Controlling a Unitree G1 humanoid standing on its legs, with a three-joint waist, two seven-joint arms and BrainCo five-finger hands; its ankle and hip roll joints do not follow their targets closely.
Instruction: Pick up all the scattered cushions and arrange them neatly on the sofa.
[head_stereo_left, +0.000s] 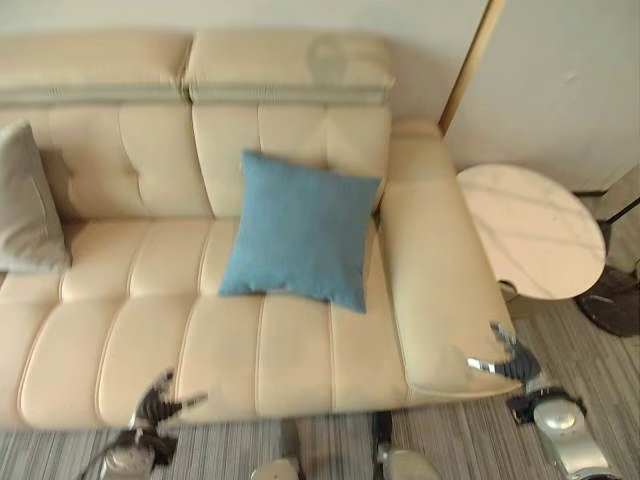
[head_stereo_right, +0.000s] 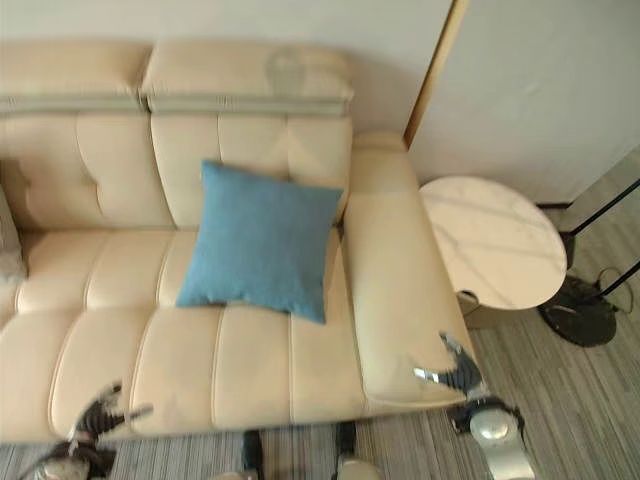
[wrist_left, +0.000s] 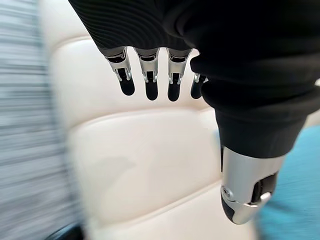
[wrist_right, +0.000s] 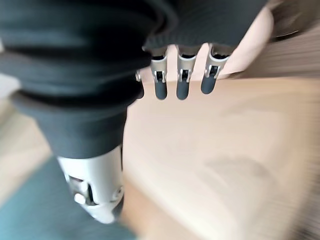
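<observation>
A blue cushion (head_stereo_left: 300, 230) leans upright against the backrest of the cream sofa (head_stereo_left: 150, 340), near its right armrest. A grey cushion (head_stereo_left: 25, 205) stands against the backrest at the far left. My left hand (head_stereo_left: 160, 402) hovers over the seat's front edge, open and holding nothing; its fingers (wrist_left: 147, 82) hang straight above the cream seat, with the blue cushion (wrist_left: 295, 185) off to one side. My right hand (head_stereo_left: 505, 358) is open over the front end of the right armrest, and its fingers (wrist_right: 182, 80) are straight and hold nothing.
A round marble side table (head_stereo_left: 535, 230) stands just right of the armrest. A dark lamp base (head_stereo_right: 580, 310) with thin rods sits on the striped floor (head_stereo_left: 600, 360) beyond it. A wall and a wooden door frame (head_stereo_left: 470, 65) rise behind the sofa.
</observation>
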